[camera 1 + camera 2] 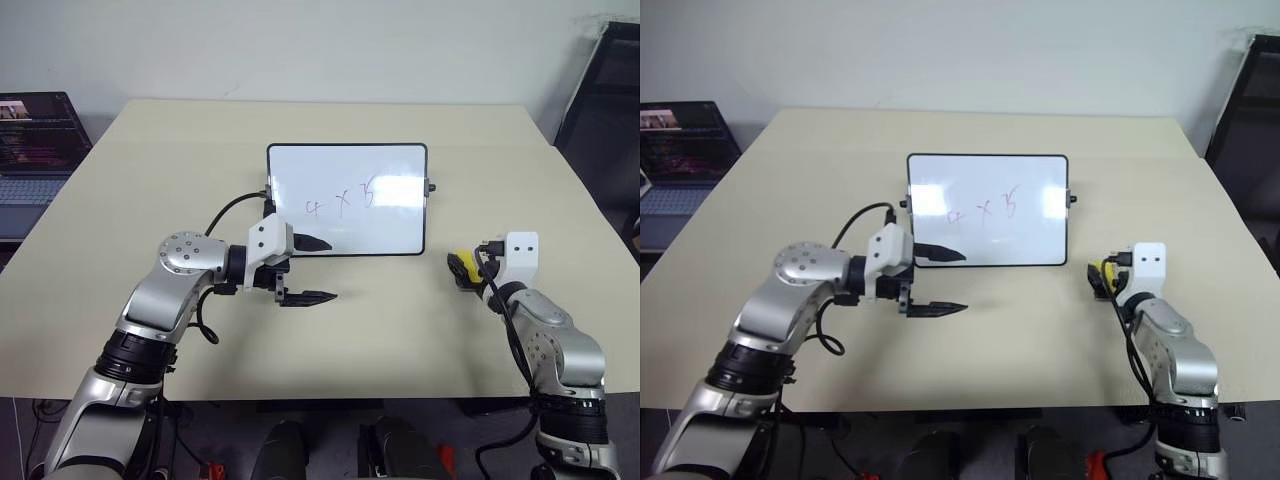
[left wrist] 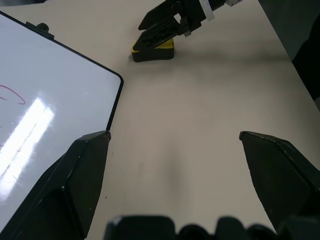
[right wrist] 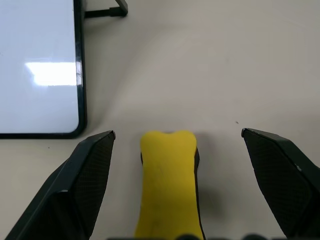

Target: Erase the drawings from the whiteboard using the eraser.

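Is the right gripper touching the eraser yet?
Apart. In the right wrist view the right gripper has its jaws wide open, with the eraser lying between them and bare table showing on both sides.

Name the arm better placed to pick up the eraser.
Right. Its open claw already straddles the eraser on the table; the left claw hovers open by the whiteboard.

The whiteboard (image 1: 390, 228) has a glossy white face that throws bright glare, inside a thin black plastic-looking frame. The table (image 1: 150, 190) is smooth, matt beige. The eraser (image 3: 169, 180) looks like soft matt yellow foam on a black base. The 2 arms wear brushed silver metal with white plastic housings.
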Robot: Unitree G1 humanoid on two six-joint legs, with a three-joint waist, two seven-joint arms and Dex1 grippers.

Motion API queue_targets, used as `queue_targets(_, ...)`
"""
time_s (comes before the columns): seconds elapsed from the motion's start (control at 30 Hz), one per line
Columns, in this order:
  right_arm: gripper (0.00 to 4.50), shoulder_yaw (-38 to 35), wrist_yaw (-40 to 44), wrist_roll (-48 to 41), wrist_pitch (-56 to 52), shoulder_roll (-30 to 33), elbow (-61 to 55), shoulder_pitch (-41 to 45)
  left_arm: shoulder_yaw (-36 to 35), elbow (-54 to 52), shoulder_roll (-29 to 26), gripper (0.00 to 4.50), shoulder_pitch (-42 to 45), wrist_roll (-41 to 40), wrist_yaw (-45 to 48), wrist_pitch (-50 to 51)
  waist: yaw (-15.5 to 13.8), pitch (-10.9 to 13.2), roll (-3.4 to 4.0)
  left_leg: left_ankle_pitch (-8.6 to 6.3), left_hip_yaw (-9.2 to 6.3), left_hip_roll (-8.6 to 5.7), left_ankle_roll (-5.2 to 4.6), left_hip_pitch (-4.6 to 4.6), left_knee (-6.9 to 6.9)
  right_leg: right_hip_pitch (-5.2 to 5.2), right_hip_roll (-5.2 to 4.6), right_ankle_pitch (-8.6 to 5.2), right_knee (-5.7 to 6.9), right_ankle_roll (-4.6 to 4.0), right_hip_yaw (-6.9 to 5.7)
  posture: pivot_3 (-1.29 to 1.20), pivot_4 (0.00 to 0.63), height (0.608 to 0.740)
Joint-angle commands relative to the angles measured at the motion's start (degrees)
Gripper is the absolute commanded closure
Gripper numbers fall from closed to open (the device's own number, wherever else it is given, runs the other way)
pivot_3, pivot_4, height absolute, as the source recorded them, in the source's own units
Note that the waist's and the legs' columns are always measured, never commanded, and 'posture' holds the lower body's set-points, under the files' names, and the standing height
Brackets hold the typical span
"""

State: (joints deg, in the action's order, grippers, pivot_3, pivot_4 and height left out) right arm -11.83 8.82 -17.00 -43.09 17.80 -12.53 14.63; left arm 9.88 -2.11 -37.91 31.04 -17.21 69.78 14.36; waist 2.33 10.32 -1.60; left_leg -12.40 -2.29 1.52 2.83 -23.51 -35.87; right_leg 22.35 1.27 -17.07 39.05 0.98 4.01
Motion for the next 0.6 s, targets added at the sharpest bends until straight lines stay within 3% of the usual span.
queue_targets(0.03, 0.05, -0.04, 0.80, 0.08, -0.15, 1.01, -1.23, -0.32, -0.79, -1.16, 0.07, 0.00, 0.30, -0.18, -0.16, -0.65, -0.01, 0.00, 0.00, 0.00, 0.00, 0.00, 0.00, 0.00, 0.00, 0.00, 0.00, 0.01, 0.00, -0.01, 0.00, 0.00, 0.150, 0.740)
queue_targets(0.53, 0.05, 1.18, 2.11, 0.99, 0.22, 1.84, 1.42, -0.50, -0.32, -1.46, 0.34, 0.00, 0.29, -0.01, -0.31, -0.81, 0.02, 0.00, 0.00, 0.00, 0.00, 0.00, 0.00, 0.00, -0.04, 0.00, 0.00, 0.02, 0.03, -0.04, 0.00, 0.00, 0.150, 0.740)
queue_targets(0.6, 0.42, 1.30, 2.09, 1.06, 0.25, 1.83, 1.59, -0.58, -0.38, -1.80, 0.35, 0.00, -0.03, 0.03, -0.54, -0.76, 0.01, 0.00, 0.00, 0.00, 0.00, 0.00, 0.00, 0.00, -0.05, -0.01, 0.00, 0.03, 0.03, -0.04, 0.00, 0.00, 0.150, 0.740)
